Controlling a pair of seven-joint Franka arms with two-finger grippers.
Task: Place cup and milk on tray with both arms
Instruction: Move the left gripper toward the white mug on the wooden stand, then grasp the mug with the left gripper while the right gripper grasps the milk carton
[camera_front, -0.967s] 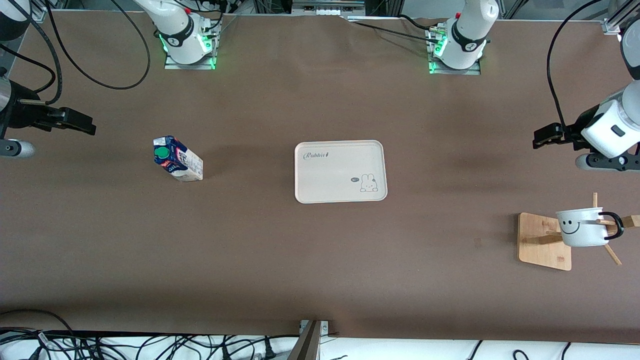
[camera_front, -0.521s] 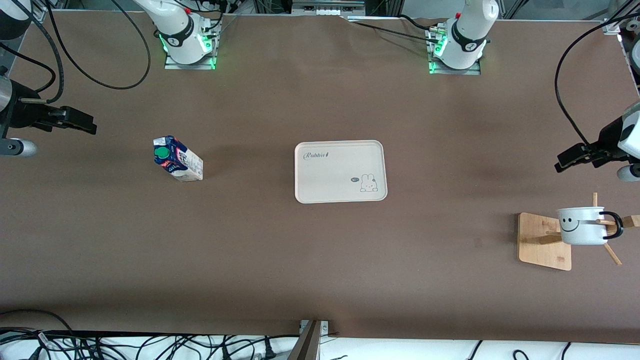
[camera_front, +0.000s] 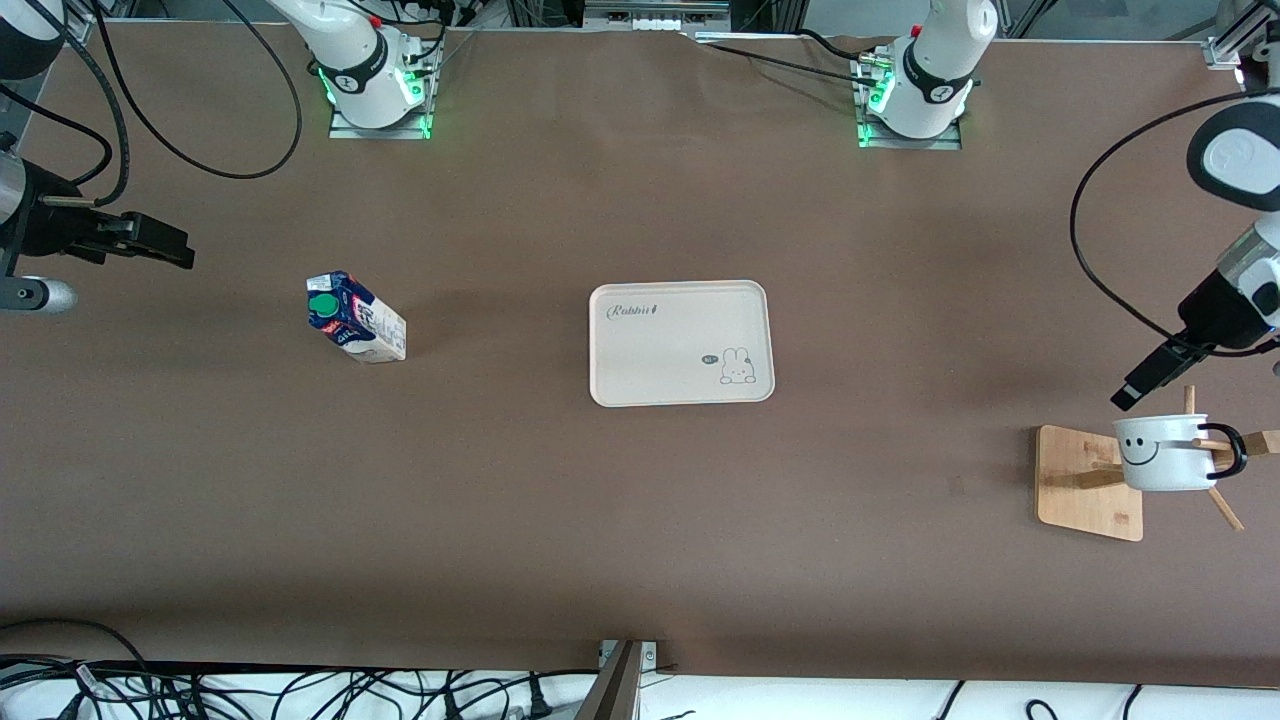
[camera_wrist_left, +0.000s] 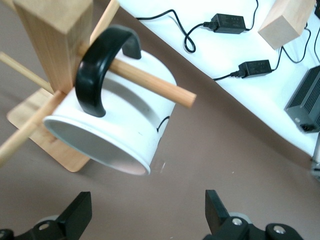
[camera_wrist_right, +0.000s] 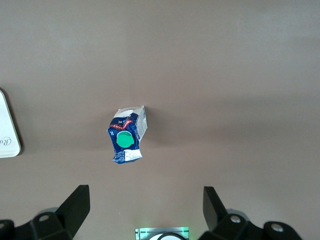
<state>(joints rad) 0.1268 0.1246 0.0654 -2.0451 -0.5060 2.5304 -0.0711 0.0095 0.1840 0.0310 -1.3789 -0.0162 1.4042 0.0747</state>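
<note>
The white cup with a smiley face hangs by its black handle on a peg of a wooden stand at the left arm's end of the table. In the left wrist view the cup lies on its side on the peg. My left gripper is open, up in the air beside the cup's rim. The milk stands upright toward the right arm's end; its green cap shows in the right wrist view. My right gripper is open and waits high at that end. The cream tray lies mid-table, nothing on it.
The wooden stand has a flat base and several pegs sticking out. Power adapters and cables lie on a white surface past the table edge near the stand. Cables run along the front edge.
My left gripper has swung down from higher over the table's end toward the cup and now points at its rim. The right arm, milk, cup and tray have not moved.
</note>
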